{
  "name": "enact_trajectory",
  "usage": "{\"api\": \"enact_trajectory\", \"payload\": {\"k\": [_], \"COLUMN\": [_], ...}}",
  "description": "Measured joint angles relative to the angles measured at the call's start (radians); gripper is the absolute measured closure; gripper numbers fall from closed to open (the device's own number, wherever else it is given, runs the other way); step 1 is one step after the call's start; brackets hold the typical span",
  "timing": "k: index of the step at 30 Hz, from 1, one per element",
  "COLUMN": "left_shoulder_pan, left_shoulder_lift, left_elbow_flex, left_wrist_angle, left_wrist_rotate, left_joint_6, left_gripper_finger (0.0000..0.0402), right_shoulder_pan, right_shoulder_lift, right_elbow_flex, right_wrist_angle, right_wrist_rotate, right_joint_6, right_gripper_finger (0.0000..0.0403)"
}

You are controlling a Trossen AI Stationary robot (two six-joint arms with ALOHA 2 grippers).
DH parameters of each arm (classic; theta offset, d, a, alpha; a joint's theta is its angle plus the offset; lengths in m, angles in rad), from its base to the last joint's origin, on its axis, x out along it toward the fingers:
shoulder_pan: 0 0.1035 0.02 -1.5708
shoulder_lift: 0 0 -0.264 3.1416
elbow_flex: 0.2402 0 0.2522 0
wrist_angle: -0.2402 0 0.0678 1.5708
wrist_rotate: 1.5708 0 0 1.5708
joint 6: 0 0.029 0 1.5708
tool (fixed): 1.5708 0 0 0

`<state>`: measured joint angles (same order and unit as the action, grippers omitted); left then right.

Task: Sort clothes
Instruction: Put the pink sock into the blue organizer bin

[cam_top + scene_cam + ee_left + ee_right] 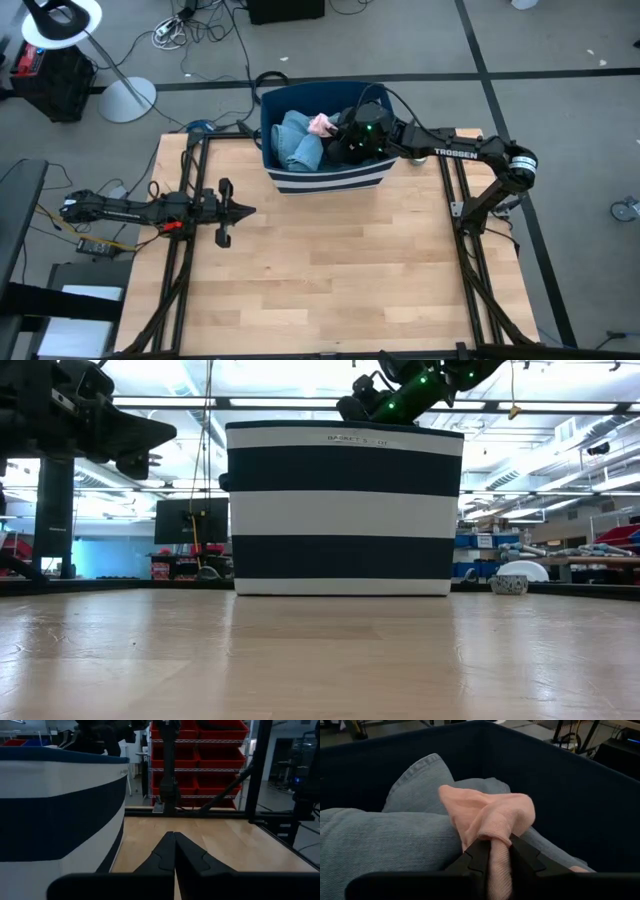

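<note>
Right fingers (496,854) clamped on pink cloth (487,817) atop denim (385,845) inside striped bin (325,182); left fingers (174,851) closed.

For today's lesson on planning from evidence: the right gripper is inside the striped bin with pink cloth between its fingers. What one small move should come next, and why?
Probably a straight lift. The right gripper is shut on the pink garment, which lies on the light blue denim inside the navy bin. Rising should separate it and clear the walls. The left gripper waits shut over the table.
</note>
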<state>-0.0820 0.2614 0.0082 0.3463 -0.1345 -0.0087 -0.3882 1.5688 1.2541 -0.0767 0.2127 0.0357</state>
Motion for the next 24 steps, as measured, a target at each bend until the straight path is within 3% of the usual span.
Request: {"api": "enact_trajectory", "payload": {"k": [12,24], "left_shoulder_pan": [0.0,0.0], "left_shoulder_lift": [-0.006,-0.145], "left_elbow_flex": [0.006,0.008], "left_wrist_angle": [-0.01,-0.203], "left_wrist_rotate": [-0.062,-0.052], "left_joint_6": [-0.027,-0.056], "left_gripper_finger": [0.0396,0.0396], "right_shoulder_pan": [0.0,0.0], "right_shoulder_lift": [0.0,0.0], "right_elbow_flex": [0.0,0.0], "right_wrist_angle": [-0.009,-0.051], "right_wrist_rotate": [0.0,-0.035], "right_joint_6": [0.0,0.0], "right_gripper_finger": [0.0353,0.0353]}}
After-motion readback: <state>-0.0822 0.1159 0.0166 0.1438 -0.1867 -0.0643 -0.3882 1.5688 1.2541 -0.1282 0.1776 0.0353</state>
